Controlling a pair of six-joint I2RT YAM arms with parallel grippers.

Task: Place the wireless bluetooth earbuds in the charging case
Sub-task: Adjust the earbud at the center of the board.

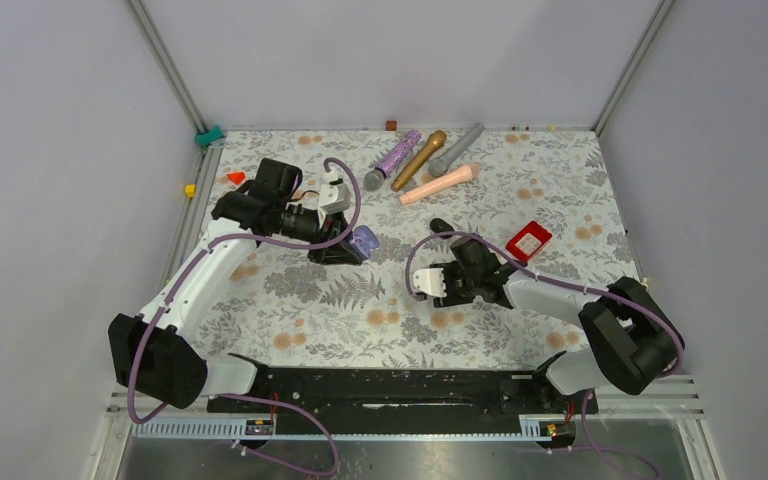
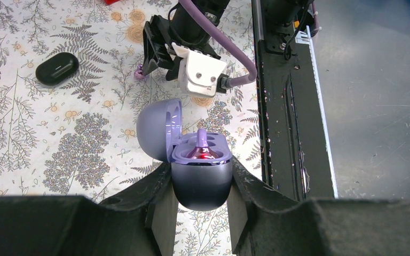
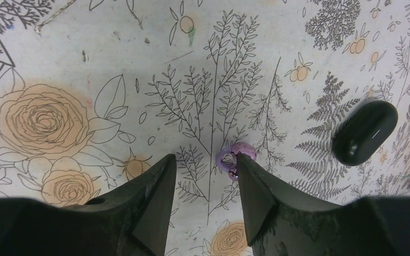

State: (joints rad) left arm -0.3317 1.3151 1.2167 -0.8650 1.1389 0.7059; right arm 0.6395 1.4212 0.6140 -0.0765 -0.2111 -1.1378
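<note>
Earbuds (image 2: 203, 149): one purple, seated in the open purple case (image 2: 200, 184); a second purple bud (image 3: 236, 158) lies loose on the table (image 3: 58, 53).
Right gripper (image 3: 205, 160): fingers half apart, one tip touching the loose bud, nothing held.
Left gripper (image 2: 200, 169): clamped on the purple case.
Black case (image 3: 365, 130): closed, farther off.
Remaining: likely the second bud onward.

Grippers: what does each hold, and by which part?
The left gripper clamps the open purple charging case by the sides of its lower shell. The right gripper holds nothing; a purple earbud lies loose beside one fingertip.
</note>
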